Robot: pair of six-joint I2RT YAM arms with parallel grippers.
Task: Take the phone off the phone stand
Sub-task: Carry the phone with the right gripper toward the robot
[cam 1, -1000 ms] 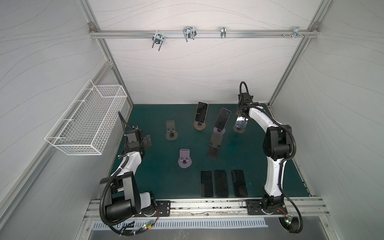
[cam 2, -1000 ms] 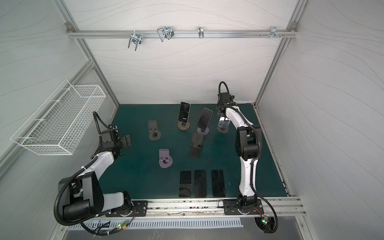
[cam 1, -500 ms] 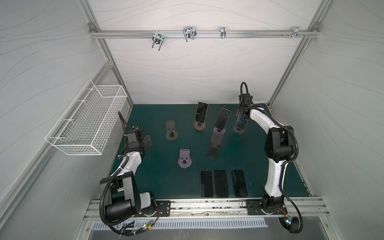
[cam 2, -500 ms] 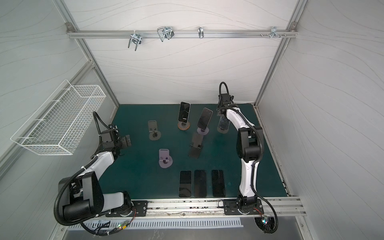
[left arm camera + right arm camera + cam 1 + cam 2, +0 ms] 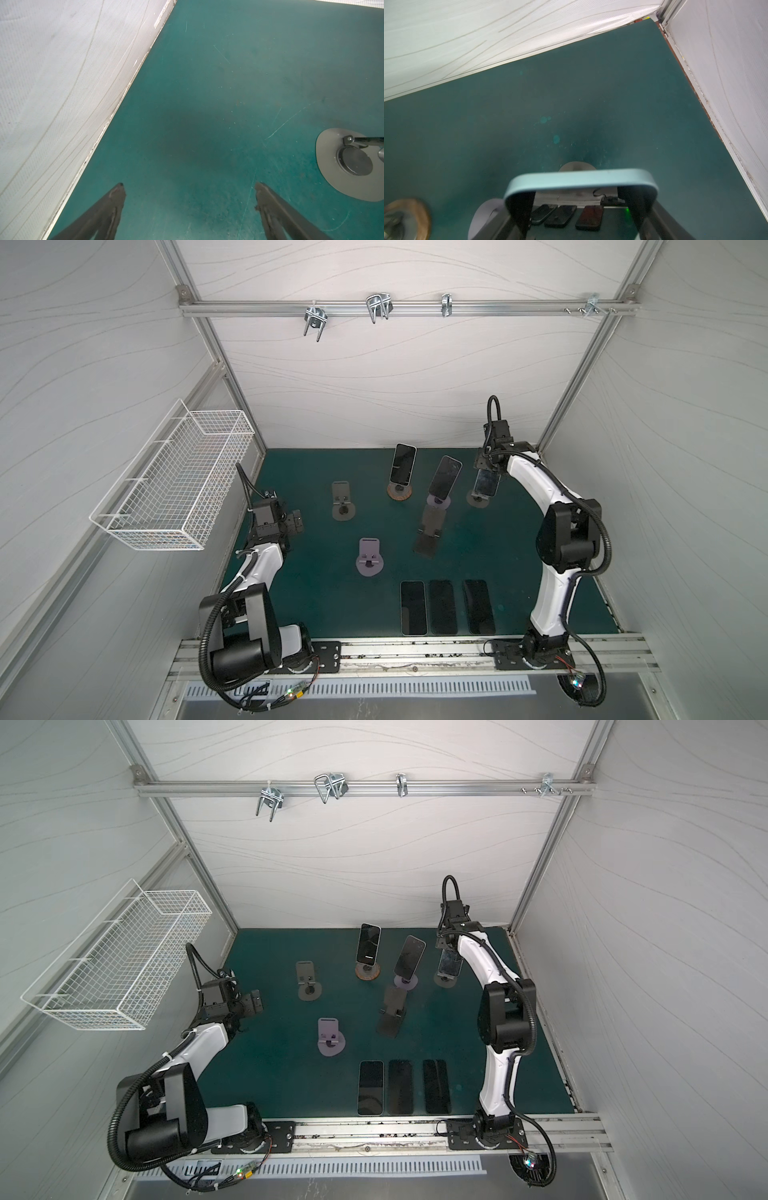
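Your right gripper (image 5: 577, 200) was clamped on the side edges of the phone (image 5: 579, 178), near its top end. The phone stood tilted over its stand (image 5: 478, 499) at the far right of the mat (image 5: 332, 605); whether it had cleared the cradle could not be told. Removal is judged begun, not complete: lift-off and set-down were outstanding. Three phones (image 5: 446, 608) lay flat at the front. Two other phones (image 5: 403, 464) stood on stands. Your left gripper (image 5: 189, 187) hung wide open and empty.

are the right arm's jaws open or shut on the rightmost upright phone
Shut on the phone: the right wrist view shows both fingers tight against its upper end.
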